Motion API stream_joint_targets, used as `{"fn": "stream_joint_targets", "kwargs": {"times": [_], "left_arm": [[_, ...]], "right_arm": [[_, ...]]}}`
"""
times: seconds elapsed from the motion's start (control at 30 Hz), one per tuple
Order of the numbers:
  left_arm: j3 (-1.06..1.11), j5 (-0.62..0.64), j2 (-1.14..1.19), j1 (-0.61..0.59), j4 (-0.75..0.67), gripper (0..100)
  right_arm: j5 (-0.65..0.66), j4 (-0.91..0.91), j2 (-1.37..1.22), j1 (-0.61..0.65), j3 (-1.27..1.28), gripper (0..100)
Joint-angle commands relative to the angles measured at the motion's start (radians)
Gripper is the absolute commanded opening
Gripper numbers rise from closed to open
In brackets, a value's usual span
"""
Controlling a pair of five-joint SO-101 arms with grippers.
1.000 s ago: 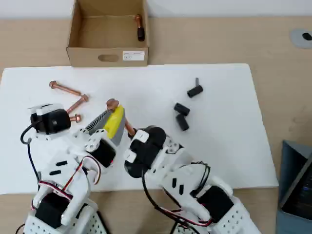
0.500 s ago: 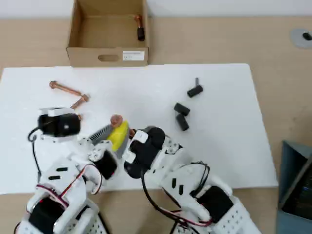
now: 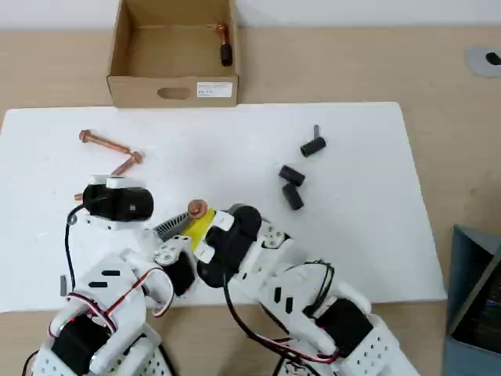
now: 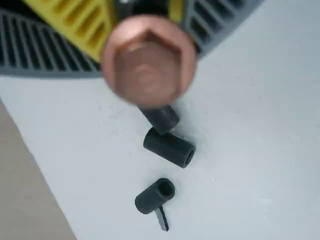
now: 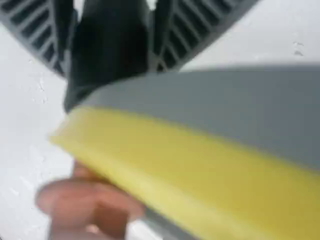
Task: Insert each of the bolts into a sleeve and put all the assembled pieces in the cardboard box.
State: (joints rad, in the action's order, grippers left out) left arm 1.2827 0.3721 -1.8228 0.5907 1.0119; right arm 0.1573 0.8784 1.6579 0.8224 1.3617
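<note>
Noted from left wrist: left fingers (image 4: 75,25) clamped on bolt (image 4: 148,60), three loose sleeves (image 4: 169,147) beyond on counter (image 4: 260,150). Noted from right wrist: right fingers (image 5: 35,25) gripping dark sleeve (image 5: 107,45).

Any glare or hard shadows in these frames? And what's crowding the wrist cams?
High view: even light on the white mat, no glare, only soft shadows beside the sleeves. Left wrist view: the bolt head, held in the left tool, sits close to the lens and covers part of one sleeve. Right wrist view: that tool's yellow finger crosses the picture.
</note>
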Motion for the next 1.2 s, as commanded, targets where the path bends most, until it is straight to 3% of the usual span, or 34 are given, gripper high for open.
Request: {"fn": "stream_joint_targets", "kwargs": {"times": [0.0, 0.17, 0.33, 0.7, 0.8, 0.9, 1.0, 1.17], "left_arm": [[0.002, -0.055, -0.001, 0.012, 0.015, 6], [0.002, -0.106, 0.001, -0.074, 0.029, 20], [-0.026, -0.138, 0.001, -0.152, 0.031, 21], [-0.218, -0.132, 0.001, -0.158, 0.160, 21], [-0.250, -0.138, 0.001, -0.161, 0.172, 15], [-0.253, -0.140, 0.001, -0.224, 0.164, 0], [-0.227, -0.141, 0.001, -0.327, 0.164, 1], [-0.095, -0.293, -0.001, -0.517, 0.163, 0]], "right_arm": [[0.008, -0.029, 0.018, 0.008, -0.030, 0.9], [0.008, -0.029, 0.018, 0.008, -0.030, 0.9], [0.008, -0.029, 0.018, 0.008, -0.027, 0.9], [0.008, -0.029, 0.018, 0.007, -0.022, 0.9], [0.008, -0.029, 0.018, -0.030, -0.022, 0.9], [0.006, -0.029, 0.018, -0.090, -0.022, 0.9], [0.002, -0.025, 0.018, -0.145, -0.024, 0.9], [-0.060, -0.026, 0.012, -0.266, -0.022, 0.9]]}}
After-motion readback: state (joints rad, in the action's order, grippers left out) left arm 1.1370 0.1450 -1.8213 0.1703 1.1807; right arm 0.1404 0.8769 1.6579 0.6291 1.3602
